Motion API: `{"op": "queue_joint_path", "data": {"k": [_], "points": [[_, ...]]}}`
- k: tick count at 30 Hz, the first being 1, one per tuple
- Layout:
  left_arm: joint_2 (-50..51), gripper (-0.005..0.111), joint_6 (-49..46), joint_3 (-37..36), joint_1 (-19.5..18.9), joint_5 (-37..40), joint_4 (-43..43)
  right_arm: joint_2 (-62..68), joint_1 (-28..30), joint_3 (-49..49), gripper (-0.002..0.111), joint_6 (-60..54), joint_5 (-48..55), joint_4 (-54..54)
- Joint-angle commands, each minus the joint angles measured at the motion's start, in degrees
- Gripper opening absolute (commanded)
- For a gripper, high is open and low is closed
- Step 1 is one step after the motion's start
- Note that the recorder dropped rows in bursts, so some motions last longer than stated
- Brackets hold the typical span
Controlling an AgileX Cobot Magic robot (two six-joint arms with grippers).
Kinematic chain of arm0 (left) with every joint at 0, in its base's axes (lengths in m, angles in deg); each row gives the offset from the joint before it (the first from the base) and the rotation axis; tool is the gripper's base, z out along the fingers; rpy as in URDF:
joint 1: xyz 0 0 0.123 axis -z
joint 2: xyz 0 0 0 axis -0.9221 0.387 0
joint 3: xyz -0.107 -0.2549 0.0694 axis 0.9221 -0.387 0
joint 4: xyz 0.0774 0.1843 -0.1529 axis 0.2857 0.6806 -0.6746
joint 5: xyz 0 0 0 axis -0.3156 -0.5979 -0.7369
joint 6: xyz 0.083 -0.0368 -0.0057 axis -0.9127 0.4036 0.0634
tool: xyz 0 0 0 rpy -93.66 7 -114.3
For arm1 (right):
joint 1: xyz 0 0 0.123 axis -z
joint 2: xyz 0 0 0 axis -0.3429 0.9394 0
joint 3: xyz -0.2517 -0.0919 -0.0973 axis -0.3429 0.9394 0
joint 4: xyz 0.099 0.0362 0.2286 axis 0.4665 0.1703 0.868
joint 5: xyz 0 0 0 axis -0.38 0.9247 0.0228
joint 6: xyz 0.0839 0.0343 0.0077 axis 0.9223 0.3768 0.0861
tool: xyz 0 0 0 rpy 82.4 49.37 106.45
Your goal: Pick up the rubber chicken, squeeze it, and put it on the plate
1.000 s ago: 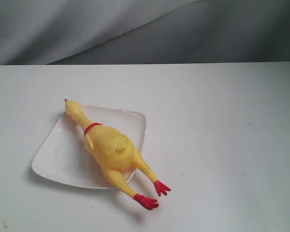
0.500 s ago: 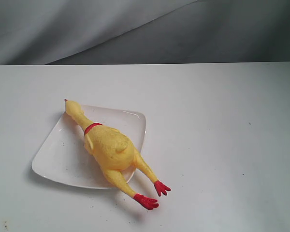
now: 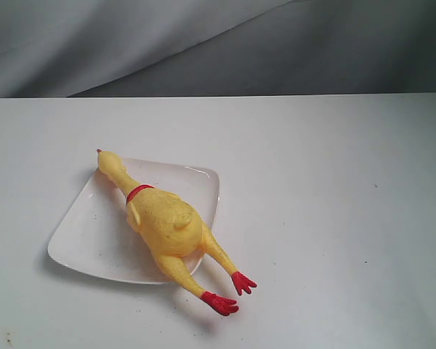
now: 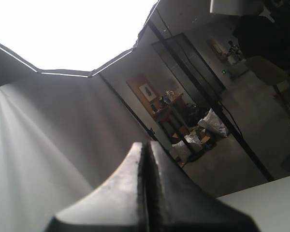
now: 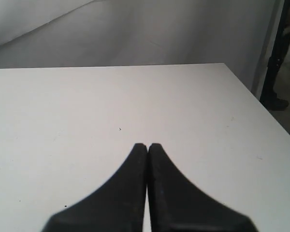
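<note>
Jaws on the left gripper are pressed together tip to tip, with nothing held between them. That arm is pitched upward. Its wrist camera looks past the black fingers at a grey backdrop, a bright ceiling panel and a cluttered room beyond. A pale corner of what appears to be the tabletop shows at the edge of that picture.

Jaws on the right gripper are likewise closed and empty, with only a hairline seam between the two fingers. That arm points roughly level across the white tabletop, toward its far edge and the grey drape behind.

The plate sits on the tabletop left of centre in the exterior view, turned cornerwise to the camera. The rubber chicken lies on it, stretched diagonally. Its head is over the rim at the far corner, its red collar is above the plate's inner surface, and its body covers the plate's right half. Both legs run out past the near right rim. The red feet lie clear of the plate, over the tabletop. The plate's uncovered left part is plain and clean.
</note>
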Motion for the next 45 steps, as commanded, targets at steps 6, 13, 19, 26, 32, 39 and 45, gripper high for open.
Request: {"op": "queue_joint_path", "data": {"k": [6, 13, 19, 26, 32, 39, 45], "points": [[-0.21, 0.0, 0.47, 0.13, 0.15, 0.46, -0.31, -0.24, 0.32, 0.21, 0.0, -0.66, -0.02, -0.33], [-0.21, 0.0, 0.34, 0.13, 0.15, 0.46, -0.31, -0.24, 0.32, 0.21, 0.0, -0.66, -0.02, -0.33], [-0.21, 0.0, 0.34, 0.13, 0.15, 0.46, -0.31, -0.24, 0.32, 0.21, 0.0, -0.41, -0.02, -0.33], [-0.9, 0.0, 0.46, 0.13, -1.08, 0.37, -0.31, -0.24, 0.32, 0.21, 0.0, -0.41, -0.02, -0.33], [-4.58, 0.0, 0.46, 0.13, -11.93, 0.37, -0.31, -0.24, 0.32, 0.21, 0.0, -0.41, -0.02, -0.33], [-9.86, 0.0, 0.35, 0.13, -26.08, 0.47, -0.31, -0.24, 0.32, 0.21, 0.0, -0.41, -0.02, -0.33], [-14.74, 0.0, 0.25, 0.13, -33.41, 0.76, -0.31, -0.24, 0.32, 0.21, 0.0, -0.41, -0.02, -0.33]]}}
